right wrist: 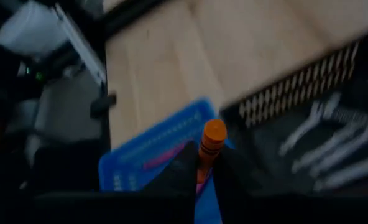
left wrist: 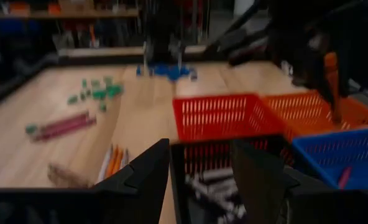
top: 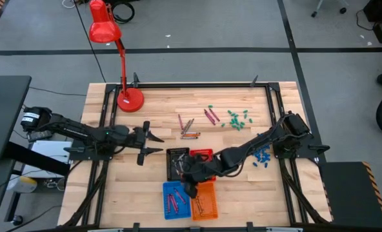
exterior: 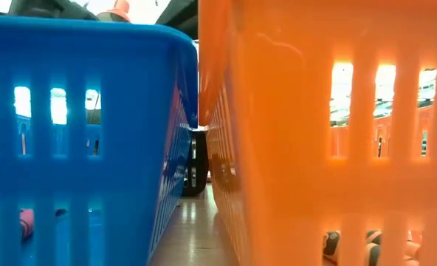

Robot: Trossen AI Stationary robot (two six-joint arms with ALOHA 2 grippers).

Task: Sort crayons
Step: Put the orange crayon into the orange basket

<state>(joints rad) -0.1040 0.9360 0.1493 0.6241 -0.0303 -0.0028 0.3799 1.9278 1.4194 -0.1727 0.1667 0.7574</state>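
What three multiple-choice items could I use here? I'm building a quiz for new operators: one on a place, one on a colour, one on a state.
1. Where does the right end effector hang?
A. over the baskets at the table's front
B. by the red lamp
C. over the green pieces

2. What colour is the crayon it grips?
A. maroon
B. orange
C. grey

3. How is the left end effector?
A. shut on a crayon
B. open, holding nothing
C. inside the blue basket

Answers: 1 A, the high view shows it between the blue basket and the orange basket. 2 B, the right wrist view shows an orange stick between its fingers. 3 B, its fingers are spread apart over bare table.
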